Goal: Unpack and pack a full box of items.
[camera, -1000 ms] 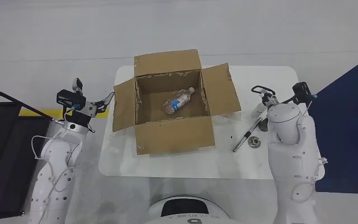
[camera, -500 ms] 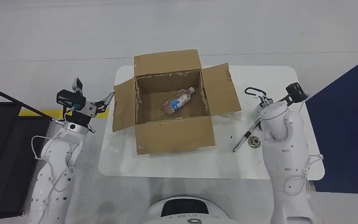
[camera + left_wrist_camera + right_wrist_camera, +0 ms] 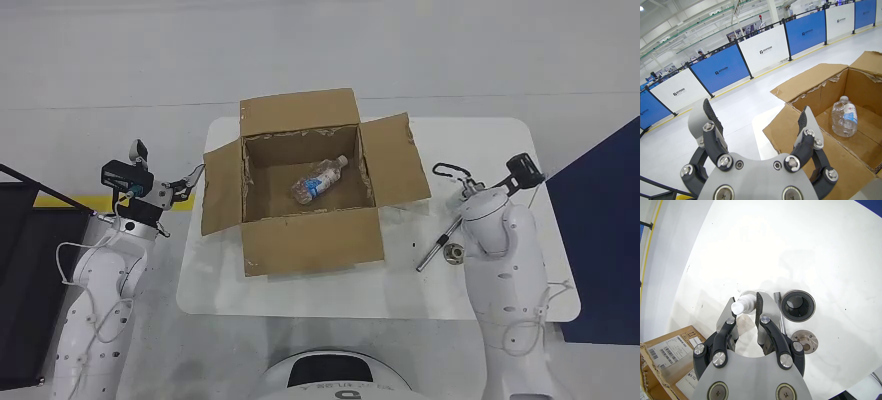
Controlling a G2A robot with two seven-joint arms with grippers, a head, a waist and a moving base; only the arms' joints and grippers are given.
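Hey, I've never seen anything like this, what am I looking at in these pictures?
This is a two-armed robot at a white table. One picture looks down from above; the other two come from cameras on its wrists. An open cardboard box holds a clear plastic bottle. Beside the box lie a metal rod, a black ring and a metal flange. The left hand is open and empty, near the box. The right hand appears to grip a small white bottle by its top.
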